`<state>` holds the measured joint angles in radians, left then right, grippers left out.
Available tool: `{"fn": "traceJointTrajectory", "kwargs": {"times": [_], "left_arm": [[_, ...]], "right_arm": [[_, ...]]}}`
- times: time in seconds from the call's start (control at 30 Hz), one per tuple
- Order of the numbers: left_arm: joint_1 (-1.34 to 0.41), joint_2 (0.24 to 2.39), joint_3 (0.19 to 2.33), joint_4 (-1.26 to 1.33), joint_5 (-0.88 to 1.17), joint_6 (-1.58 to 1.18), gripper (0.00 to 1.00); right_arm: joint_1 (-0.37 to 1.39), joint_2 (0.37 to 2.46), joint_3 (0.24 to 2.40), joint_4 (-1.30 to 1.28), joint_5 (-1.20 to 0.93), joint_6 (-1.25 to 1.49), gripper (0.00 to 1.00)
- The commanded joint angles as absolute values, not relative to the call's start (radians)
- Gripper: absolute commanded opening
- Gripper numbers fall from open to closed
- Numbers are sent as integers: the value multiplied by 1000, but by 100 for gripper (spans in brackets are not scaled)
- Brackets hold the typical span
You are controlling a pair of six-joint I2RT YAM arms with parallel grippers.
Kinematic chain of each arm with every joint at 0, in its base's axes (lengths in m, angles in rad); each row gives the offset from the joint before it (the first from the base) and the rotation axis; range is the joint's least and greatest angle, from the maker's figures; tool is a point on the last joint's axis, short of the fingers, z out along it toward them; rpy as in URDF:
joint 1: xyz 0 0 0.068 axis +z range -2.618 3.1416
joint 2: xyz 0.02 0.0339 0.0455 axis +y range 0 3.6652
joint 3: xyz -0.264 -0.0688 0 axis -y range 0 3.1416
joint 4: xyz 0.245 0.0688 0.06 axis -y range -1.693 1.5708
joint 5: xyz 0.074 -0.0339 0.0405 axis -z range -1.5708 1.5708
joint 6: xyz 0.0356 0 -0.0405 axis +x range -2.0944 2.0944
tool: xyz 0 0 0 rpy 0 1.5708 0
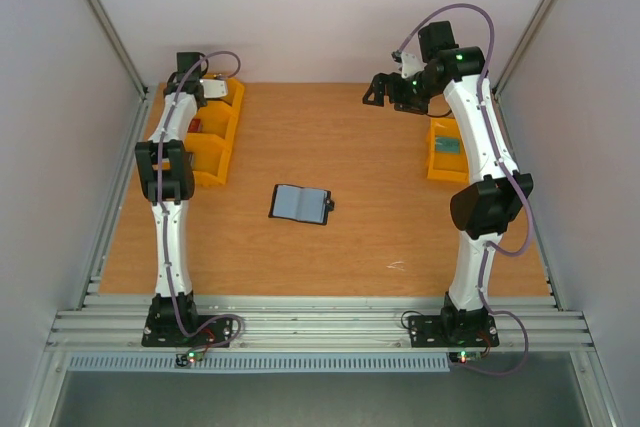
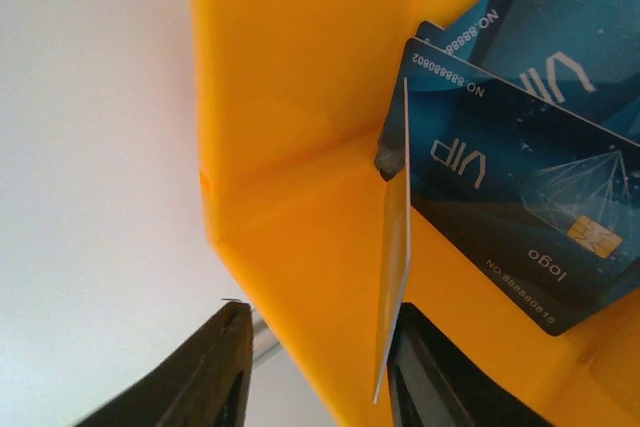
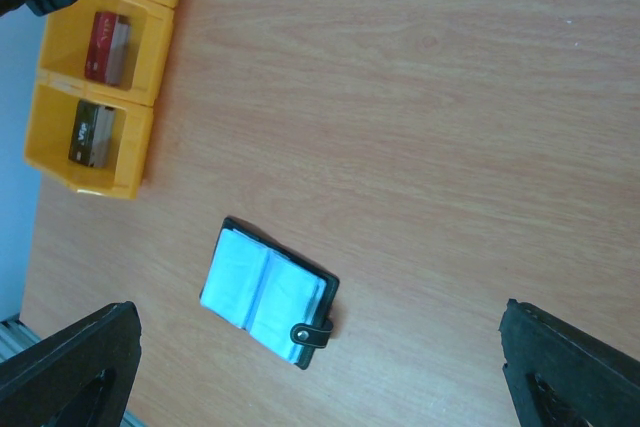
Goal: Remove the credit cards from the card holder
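The card holder [image 1: 299,204] lies open on the table's middle, blue-grey panels up, snap tab to the right; it also shows in the right wrist view [image 3: 268,292]. My left gripper [image 1: 205,87] is at the far left over the yellow bins, jaws open [image 2: 320,377]. A thin pale card [image 2: 395,267] stands edge-on in the bin [image 2: 290,147], close beside my right finger [image 2: 440,377]; whether they touch is unclear. Two dark blue VIP cards [image 2: 520,197] lie in that bin. My right gripper [image 1: 385,90] hangs high at the far right, wide open and empty [image 3: 320,347].
The left row of yellow bins [image 1: 215,137] holds a red card [image 3: 105,47] and a dark card [image 3: 92,134]. A single yellow bin [image 1: 445,150] with a blue card stands by the right arm. Grey walls close in both sides.
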<state>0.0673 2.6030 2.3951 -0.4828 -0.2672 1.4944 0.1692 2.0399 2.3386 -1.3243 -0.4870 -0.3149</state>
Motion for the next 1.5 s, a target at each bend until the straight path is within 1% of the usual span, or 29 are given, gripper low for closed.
{"fn": "traceJointTrajectory", "kwargs": {"times": [0.0, 0.3, 0.47, 0.63, 0.8, 0.9, 0.97, 1.0, 1.03, 1.07, 1.1, 1.2, 1.3, 1.47], "left_arm": [[72, 2552, 2431, -484, -249, 1475, 42], [74, 2460, 2411, -471, -282, 1408, 68], [74, 2363, 2331, -487, -301, 1343, 76], [72, 2258, 2306, -559, -318, 1230, 79], [36, 2073, 2266, -799, -279, 1006, 81], [5, 1941, 2212, -1013, -174, 870, 83], [-40, 1847, 2157, -1164, -64, 715, 86], [-51, 1803, 2115, -1205, 27, 663, 88], [-57, 1756, 2068, -1237, 75, 579, 90], [-64, 1714, 2013, -1256, 139, 536, 95], [-75, 1661, 1938, -1263, 210, 487, 99], [-100, 1559, 1781, -1255, 336, 362, 99], [-106, 1485, 1624, -1201, 411, 264, 99], [-106, 1414, 1339, -1064, 526, 44, 94]], "right_arm": [[167, 2015, 2344, -1323, -497, -313, 99], [167, 1976, 2316, -1323, -479, -327, 98], [167, 1935, 2283, -1310, -476, -349, 98], [167, 1847, 2185, -1219, -525, -368, 98], [169, 1727, 2023, -1096, -646, -327, 98], [173, 1675, 1930, -1036, -694, -274, 98], [191, 1649, 1869, -1011, -690, -241, 98], [209, 1639, 1841, -1003, -678, -225, 97], [228, 1633, 1815, -997, -673, -204, 96], [247, 1628, 1788, -991, -662, -183, 95], [274, 1627, 1754, -984, -653, -162, 93], [378, 1639, 1693, -972, -617, -118, 91], [488, 1663, 1652, -948, -575, -91, 90], [583, 1715, 1571, -839, -579, -15, 85]]}}
